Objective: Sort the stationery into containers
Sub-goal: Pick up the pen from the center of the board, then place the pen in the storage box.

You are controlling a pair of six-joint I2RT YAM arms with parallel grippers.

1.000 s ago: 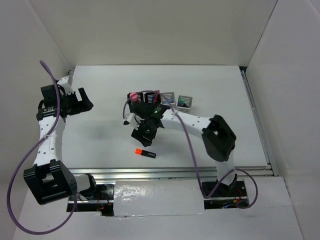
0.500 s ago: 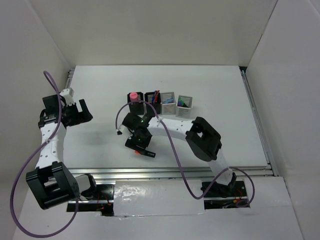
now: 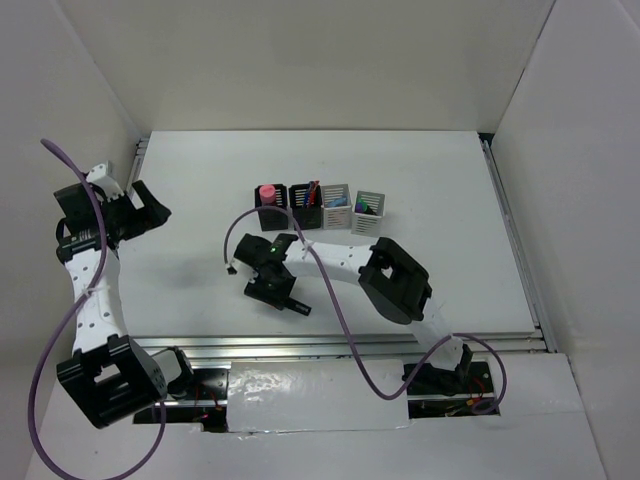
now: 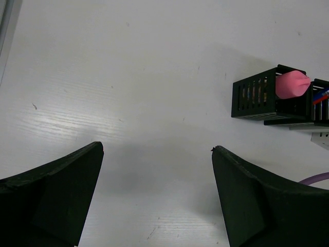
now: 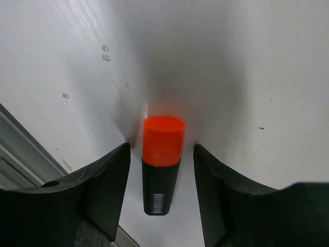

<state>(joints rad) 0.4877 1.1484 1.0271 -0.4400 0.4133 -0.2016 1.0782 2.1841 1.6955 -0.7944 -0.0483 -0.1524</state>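
Note:
An orange-capped black highlighter lies flat on the white table, its black end poking out from under my right gripper. That right gripper stands open astride it, with a narrow gap on each side. The four containers stand in a row at mid-table: a black cup holding a pink piece, a second black cup, and two grey cups with pens in them. My left gripper hovers at the far left, open and empty, looking towards the black cup.
A metal rail runs along the table's near edge, close in front of the highlighter. White walls enclose the table on the left, back and right. A purple cable loops over the right arm.
My right gripper has come down and towards the near edge from the cups, and now straddles the orange highlighter. The left arm has swung further left.

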